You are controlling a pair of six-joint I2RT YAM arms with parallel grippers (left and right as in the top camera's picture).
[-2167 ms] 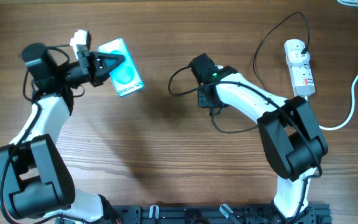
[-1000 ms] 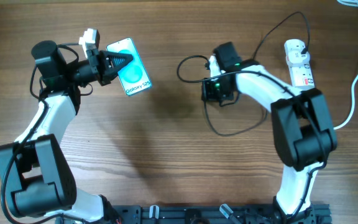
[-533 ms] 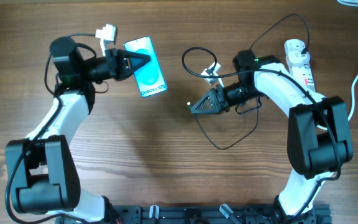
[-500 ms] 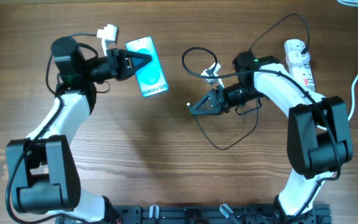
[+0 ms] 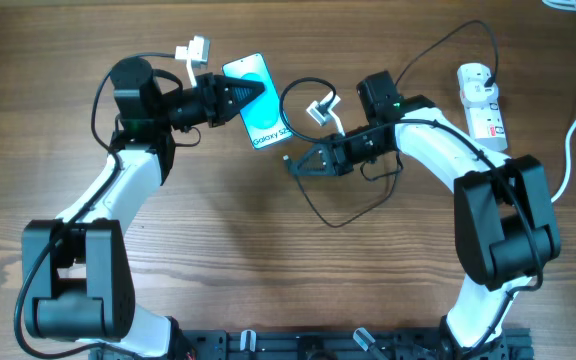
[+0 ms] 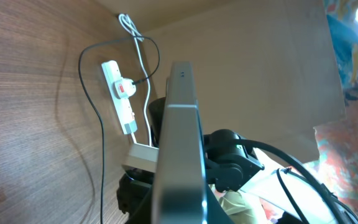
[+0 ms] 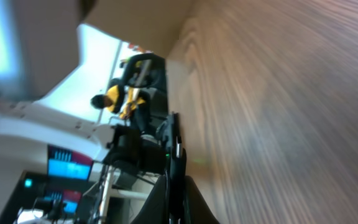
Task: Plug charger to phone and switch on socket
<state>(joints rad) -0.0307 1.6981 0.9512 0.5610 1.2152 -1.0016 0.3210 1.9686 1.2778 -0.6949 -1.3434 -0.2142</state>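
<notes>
My left gripper [image 5: 236,100] is shut on the phone [image 5: 260,101], which has a cyan screen and is held above the table just left of centre. In the left wrist view the phone [image 6: 180,143] shows edge-on between the fingers. My right gripper [image 5: 298,165] is shut on the plug end of the charger [image 5: 295,160], a thin black cable [image 5: 363,210] looping back to the socket [image 5: 481,108] at the far right. The plug tip sits just below the phone's lower end. In the right wrist view the plug [image 7: 174,158] is pinched between the fingers.
A thick white cord [image 5: 573,120] runs from the socket off the right edge. The socket also shows in the left wrist view [image 6: 120,99]. A white camera is mounted on each wrist.
Both arms have moved toward the centre. The phone has moved right and the plug left and up, so the two are now close together.
</notes>
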